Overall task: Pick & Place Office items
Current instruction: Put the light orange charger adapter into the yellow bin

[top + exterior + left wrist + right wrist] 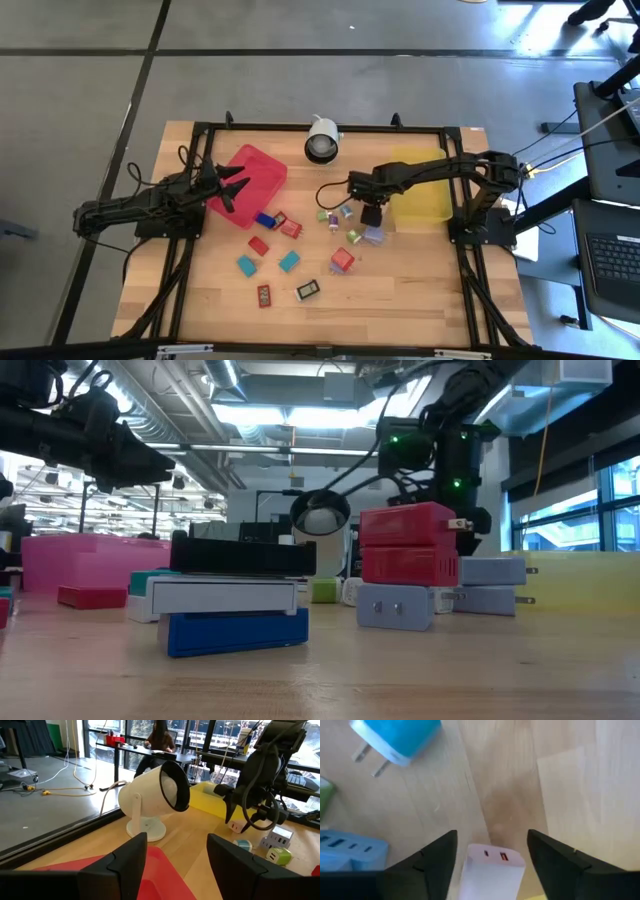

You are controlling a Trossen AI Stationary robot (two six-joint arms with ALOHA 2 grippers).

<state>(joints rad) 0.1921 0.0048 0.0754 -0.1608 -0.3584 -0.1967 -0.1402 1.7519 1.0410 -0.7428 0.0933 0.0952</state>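
Across the wooden desk [400,300] the office items [290,261] lie scattered between a red tray [262,165] and a yellow tray [425,205]. Right hand [371,214] straddles a white charger [492,872], grip unclear. Left hand [236,186] hangs released over the red tray. Glass-walled room behind; a seated person is partly hidden.

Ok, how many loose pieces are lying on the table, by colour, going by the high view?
Red pieces: 5
Teal pieces: 2
Blue piece: 1
Black, white-labelled piece: 1
Green pieces: 2
Lilac or pale pieces clustered at the right tool: about 4, hard to separate
Total: about 15
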